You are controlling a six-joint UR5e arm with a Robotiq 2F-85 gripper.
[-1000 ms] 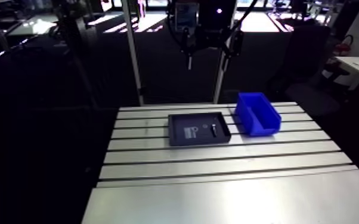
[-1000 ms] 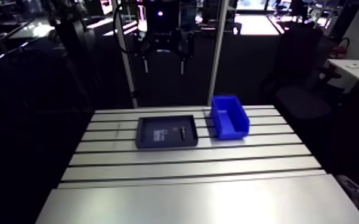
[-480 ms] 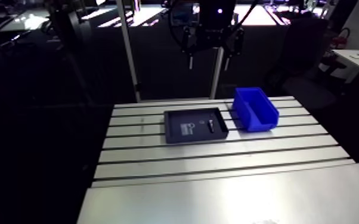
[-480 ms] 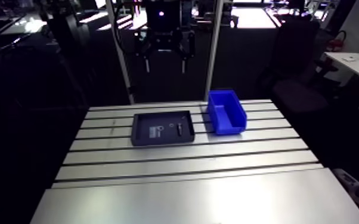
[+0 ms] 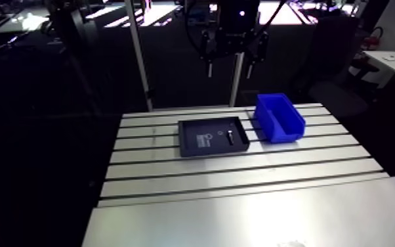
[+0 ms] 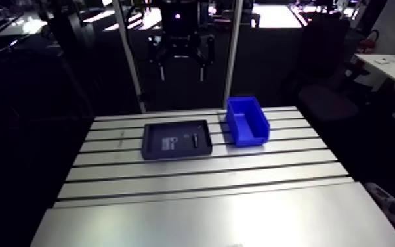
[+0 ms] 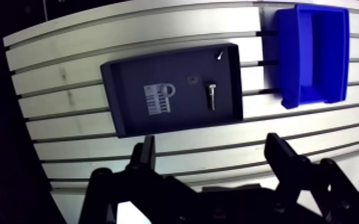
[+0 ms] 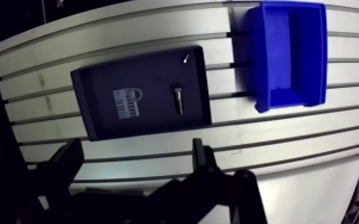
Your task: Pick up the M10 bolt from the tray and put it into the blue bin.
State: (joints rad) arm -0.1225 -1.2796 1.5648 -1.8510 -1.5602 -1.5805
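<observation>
A slotted aluminium table [image 5: 239, 210] fills the lower frame of the arm view. At upper centre sits a dark tray [image 5: 190, 146], with a blue bin [image 5: 266, 121] just beside it on the right. The M10 bolt [image 7: 212, 95] lies flat in the tray's half nearer the bin. The gripper [image 5: 228, 66] hangs high above, fingers spread wide and empty.

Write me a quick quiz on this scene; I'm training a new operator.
1. True or false: the bolt lies inside the blue bin.
2. The hand is: A) open and empty; B) shut on the bolt; C) out of sight.
3. Fill in: the bin stands ___ the tray.
Key: 1 false, it lies in the tray; 2 A; 3 beside.
</observation>
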